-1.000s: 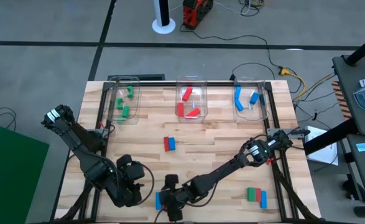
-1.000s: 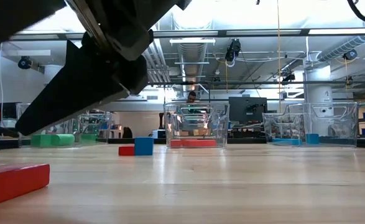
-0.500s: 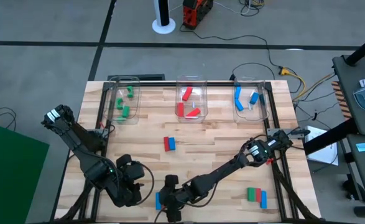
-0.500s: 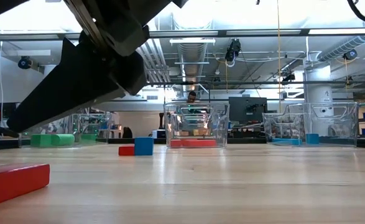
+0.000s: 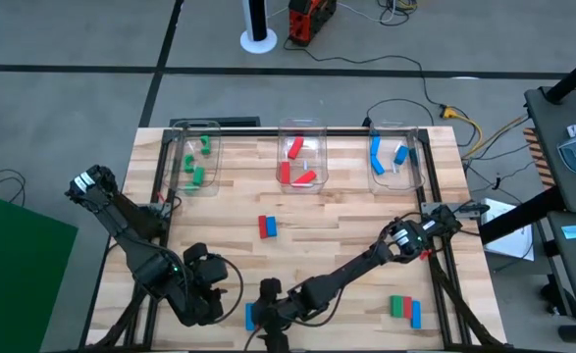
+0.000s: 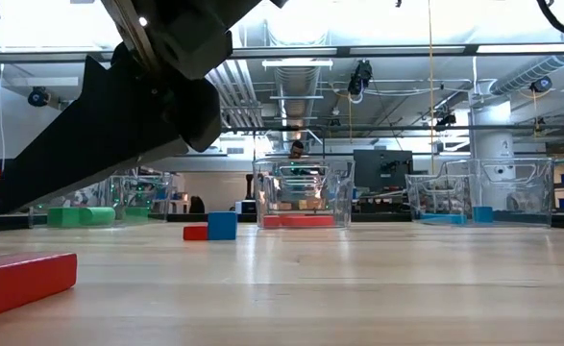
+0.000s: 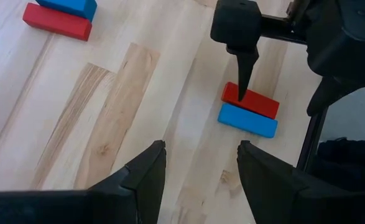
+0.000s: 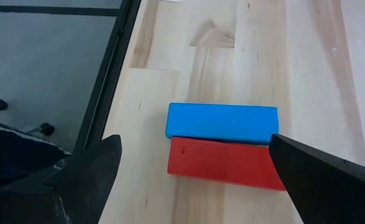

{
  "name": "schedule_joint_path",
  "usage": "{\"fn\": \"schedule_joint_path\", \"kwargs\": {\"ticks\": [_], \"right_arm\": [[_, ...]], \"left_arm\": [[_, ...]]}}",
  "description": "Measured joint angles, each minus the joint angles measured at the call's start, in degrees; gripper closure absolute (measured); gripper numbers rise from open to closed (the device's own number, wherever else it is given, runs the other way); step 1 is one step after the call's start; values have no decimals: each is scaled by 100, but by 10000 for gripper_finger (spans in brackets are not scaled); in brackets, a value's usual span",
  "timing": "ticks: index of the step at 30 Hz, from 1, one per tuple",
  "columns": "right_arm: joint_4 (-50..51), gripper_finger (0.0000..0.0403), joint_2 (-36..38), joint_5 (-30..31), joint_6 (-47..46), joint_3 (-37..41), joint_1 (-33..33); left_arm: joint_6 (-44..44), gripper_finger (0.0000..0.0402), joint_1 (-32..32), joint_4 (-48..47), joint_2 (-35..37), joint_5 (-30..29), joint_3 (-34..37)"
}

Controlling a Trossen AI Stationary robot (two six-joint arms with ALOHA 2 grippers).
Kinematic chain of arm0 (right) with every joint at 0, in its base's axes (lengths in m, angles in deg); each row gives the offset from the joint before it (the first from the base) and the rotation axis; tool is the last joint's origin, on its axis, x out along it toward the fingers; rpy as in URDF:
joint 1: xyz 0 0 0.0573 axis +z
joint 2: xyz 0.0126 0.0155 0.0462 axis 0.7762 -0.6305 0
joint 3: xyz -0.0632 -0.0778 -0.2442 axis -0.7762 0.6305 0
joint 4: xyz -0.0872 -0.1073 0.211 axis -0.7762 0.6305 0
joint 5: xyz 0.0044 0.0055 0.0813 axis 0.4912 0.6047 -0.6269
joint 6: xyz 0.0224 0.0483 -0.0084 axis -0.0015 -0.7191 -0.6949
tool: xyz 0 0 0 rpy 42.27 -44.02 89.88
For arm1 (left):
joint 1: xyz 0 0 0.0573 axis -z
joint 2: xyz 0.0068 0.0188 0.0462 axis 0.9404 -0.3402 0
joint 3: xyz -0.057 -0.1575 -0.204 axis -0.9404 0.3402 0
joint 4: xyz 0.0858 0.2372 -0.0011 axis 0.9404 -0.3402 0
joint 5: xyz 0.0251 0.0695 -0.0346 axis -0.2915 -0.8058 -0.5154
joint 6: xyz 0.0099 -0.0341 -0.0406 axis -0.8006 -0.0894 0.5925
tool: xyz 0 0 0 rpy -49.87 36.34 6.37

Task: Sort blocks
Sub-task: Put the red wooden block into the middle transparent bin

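Right gripper point(image 8: 194, 180) over the blue/red pair, fingers spread wide, holding nothing.
You've got blue block point(image 8: 222, 122) touching red block point(image 8: 222, 163) at the table's near edge; close off-centre and you'll likely pinch both or nudge one off. Left gripper point(image 7: 201, 171) waits nearby, also apart.

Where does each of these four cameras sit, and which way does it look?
High: overhead, looking down on table and both arms.
Low: at tabletop level, looking across to the bins; one arm overhead.
Left wrist: over its open fingers, toward the right gripper.
Right wrist: down between its open fingers.
Both wrists share the red block and blue block.
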Motion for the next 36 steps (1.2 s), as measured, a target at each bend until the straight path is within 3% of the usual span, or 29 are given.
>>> {"fn": "schedule_joint_path", "kwargs": {"ticks": [36], "right_arm": [[51, 3, -7, 612, -170, 155, 1]], "left_arm": [[0, 226, 1, -175, -2, 2, 0]]}}
